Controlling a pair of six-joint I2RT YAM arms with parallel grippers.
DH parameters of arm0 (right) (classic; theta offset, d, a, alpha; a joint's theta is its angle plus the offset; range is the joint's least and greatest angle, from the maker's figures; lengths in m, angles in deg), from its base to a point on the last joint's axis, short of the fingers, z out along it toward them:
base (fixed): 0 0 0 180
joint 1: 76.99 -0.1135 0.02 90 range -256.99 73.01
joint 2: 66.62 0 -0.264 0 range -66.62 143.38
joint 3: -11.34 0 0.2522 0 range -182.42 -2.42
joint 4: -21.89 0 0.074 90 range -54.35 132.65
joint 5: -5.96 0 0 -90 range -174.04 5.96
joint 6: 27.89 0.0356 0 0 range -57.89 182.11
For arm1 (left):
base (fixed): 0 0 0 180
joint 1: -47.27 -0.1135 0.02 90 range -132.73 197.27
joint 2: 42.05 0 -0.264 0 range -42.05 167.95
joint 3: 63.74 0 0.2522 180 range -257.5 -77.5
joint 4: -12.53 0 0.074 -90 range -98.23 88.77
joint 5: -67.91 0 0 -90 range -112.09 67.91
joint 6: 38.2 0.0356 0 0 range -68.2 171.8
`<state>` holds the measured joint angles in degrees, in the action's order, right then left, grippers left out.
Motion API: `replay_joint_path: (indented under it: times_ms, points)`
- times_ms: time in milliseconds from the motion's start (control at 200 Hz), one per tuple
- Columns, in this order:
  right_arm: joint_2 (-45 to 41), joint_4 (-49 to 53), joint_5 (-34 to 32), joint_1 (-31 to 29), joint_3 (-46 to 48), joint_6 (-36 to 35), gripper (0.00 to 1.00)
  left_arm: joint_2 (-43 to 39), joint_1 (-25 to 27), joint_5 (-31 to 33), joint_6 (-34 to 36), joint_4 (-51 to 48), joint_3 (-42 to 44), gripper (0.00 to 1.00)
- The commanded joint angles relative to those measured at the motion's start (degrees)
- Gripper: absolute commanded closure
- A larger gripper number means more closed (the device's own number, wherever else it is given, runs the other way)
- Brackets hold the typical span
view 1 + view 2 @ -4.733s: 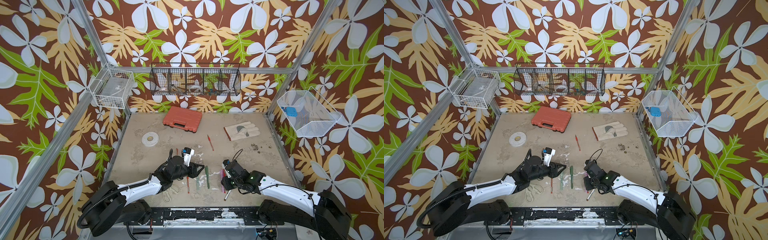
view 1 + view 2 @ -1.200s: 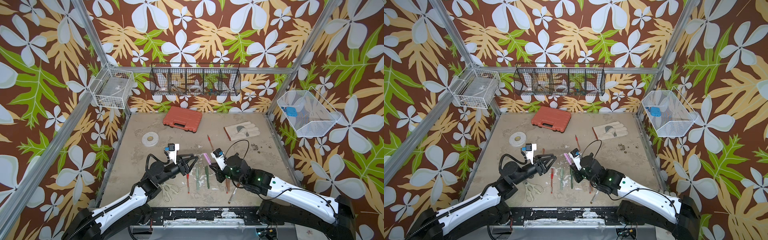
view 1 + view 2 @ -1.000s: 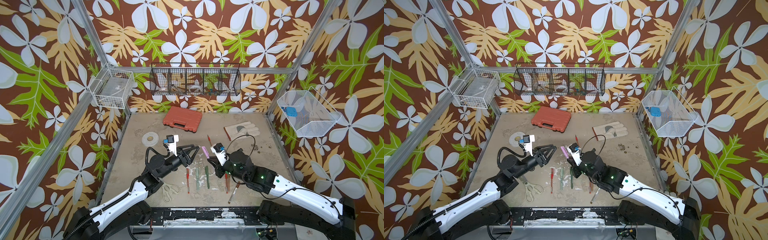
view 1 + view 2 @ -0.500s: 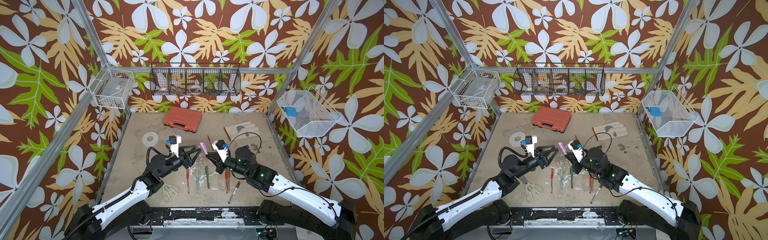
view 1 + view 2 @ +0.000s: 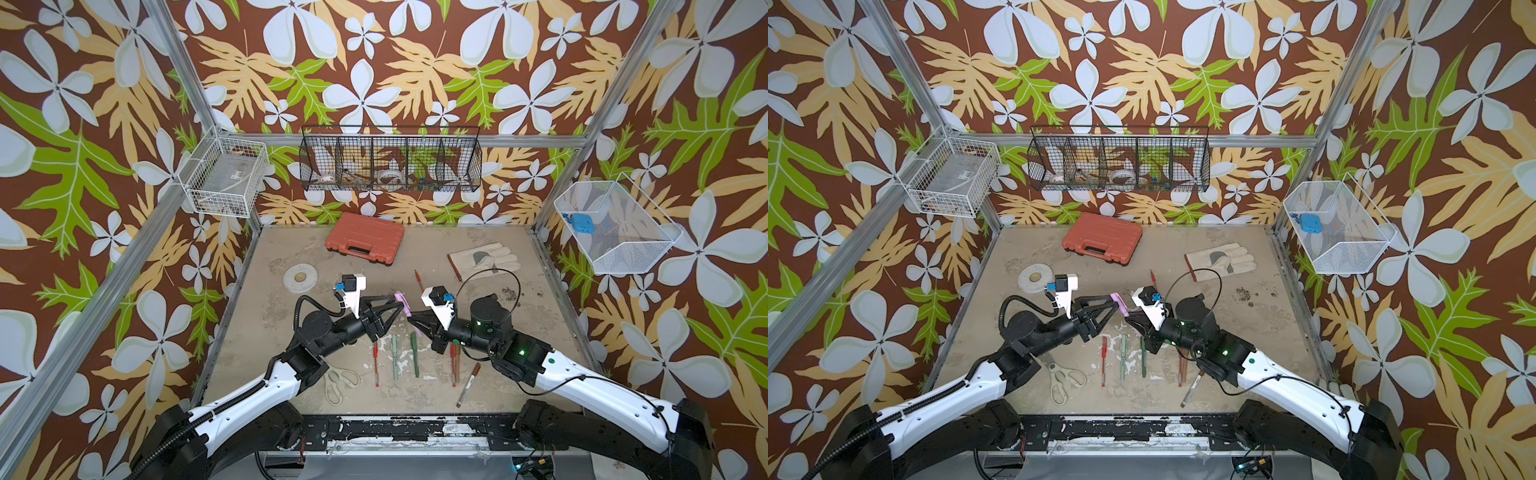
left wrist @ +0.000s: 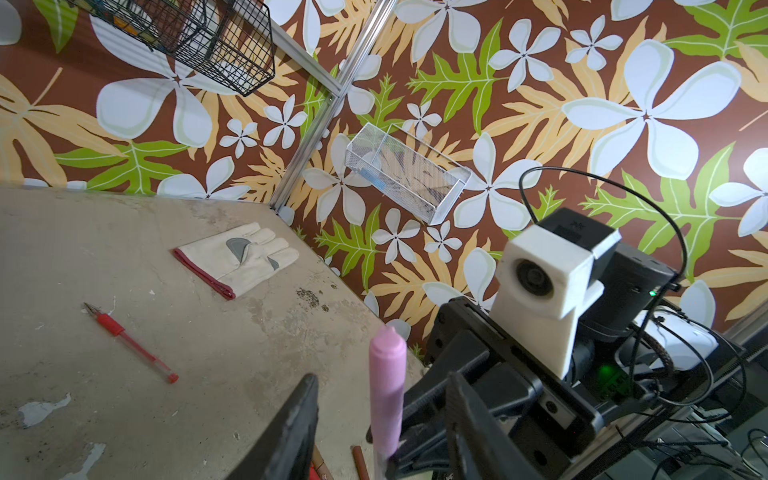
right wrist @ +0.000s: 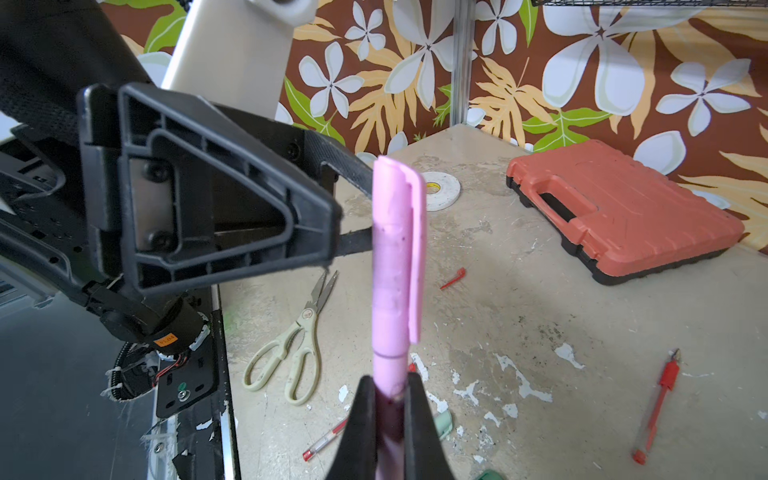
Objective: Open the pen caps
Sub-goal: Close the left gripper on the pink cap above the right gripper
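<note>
The pink pen (image 7: 386, 361) is light, stiff, smooth plastic; its cap (image 7: 395, 249), with a flat side clip, likely pulls off with a snug tug, best pinched mid-length. It hangs above the middle of the counter (image 5: 266, 316), barrel clamped in the right gripper (image 7: 390, 386). The left gripper (image 6: 382, 382) stands open astride the cap, seemingly not yet touching

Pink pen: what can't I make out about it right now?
- Right wrist view: the pink pen below its cap is hidden inside the right gripper and cut by the edge.
- Left wrist view: the left gripper is cut off by the edge; contact with the cap unclear.
- Both top views: cap seam too small.
</note>
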<state>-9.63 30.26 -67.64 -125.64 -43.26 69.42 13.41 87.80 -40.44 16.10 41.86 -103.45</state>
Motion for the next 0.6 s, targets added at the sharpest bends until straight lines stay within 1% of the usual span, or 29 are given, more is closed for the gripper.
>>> replay_joint_path:
  times_ms: [0,260,350,415,500,591]
  points:
    - [-0.3,-2.3,1.7,-0.3,0.2,-0.4,0.93,0.3,-0.1,-2.0,-0.9,3.0,-0.4,0.53]
    - [1.0,-2.2,1.5,-1.9,-0.4,-1.3,0.92,1.4,-0.1,-3.4,-0.9,2.7,-1.0,0.64]
    - [1.2,-2.0,1.4,-2.1,-0.6,-1.3,0.92,1.9,-0.1,-3.8,-0.9,2.8,-1.1,0.69]
    - [1.1,-2.0,0.9,-2.1,-0.6,-1.3,0.92,2.0,-0.1,-3.9,-0.9,3.0,-1.0,0.77]
    - [1.1,-1.9,0.6,-2.1,-0.5,-1.4,0.92,2.0,-0.2,-3.6,-0.8,3.0,-0.9,0.82]
    - [1.1,-1.7,0.3,-2.2,-0.6,-1.5,0.92,2.1,-0.1,-3.9,-0.8,3.1,-1.0,0.95]
